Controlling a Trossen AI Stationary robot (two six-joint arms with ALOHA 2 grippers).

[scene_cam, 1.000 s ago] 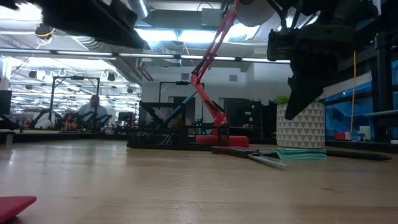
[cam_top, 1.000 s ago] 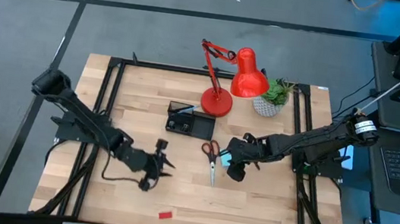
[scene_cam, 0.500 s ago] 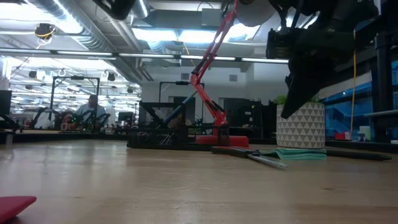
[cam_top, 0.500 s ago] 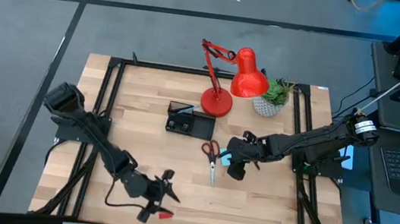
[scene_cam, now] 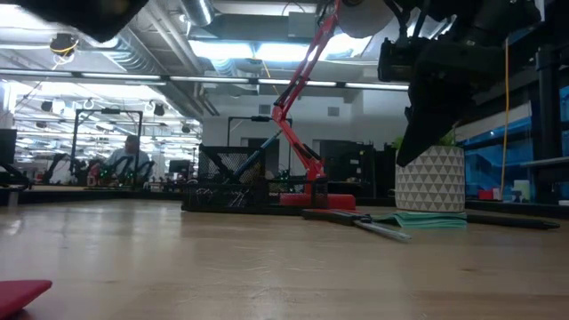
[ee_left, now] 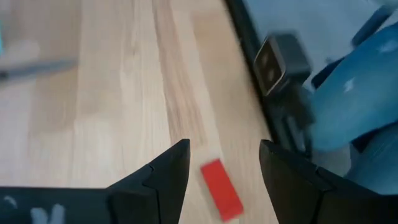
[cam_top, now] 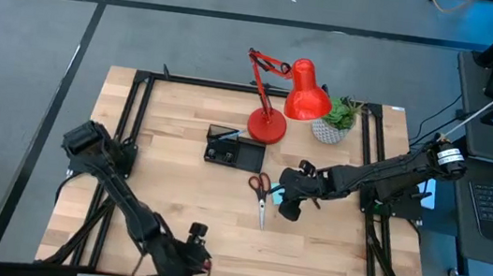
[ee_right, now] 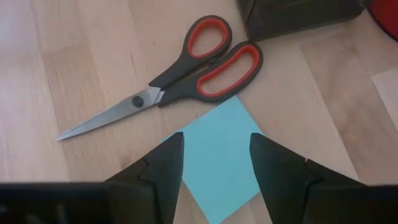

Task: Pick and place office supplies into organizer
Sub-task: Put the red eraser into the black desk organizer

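The small red block (ee_left: 221,190) lies flat on the wood near the table's front edge, and it also shows in the high view (cam_top: 206,266) and the low view (scene_cam: 22,293). My left gripper (ee_left: 224,149) hovers open over it, one finger on each side, touching nothing. My right gripper (ee_right: 217,140) is open above the cyan sticky-note pad (ee_right: 217,165), which lies flat beside the red-handled scissors (ee_right: 186,68). The black organizer (cam_top: 234,148) stands mid-table, behind the scissors (cam_top: 261,196).
A red desk lamp stands with its base (cam_top: 267,126) just behind the organizer, and a potted plant (cam_top: 333,125) is at the back right. The black table frame (ee_left: 277,68) runs close beside the red block. The scissors lie between the two grippers.
My left gripper has swung from the middle left of the table toward the near edge and come over the red block, rolling as it went. The right arm, scissors and sticky pad have kept still.
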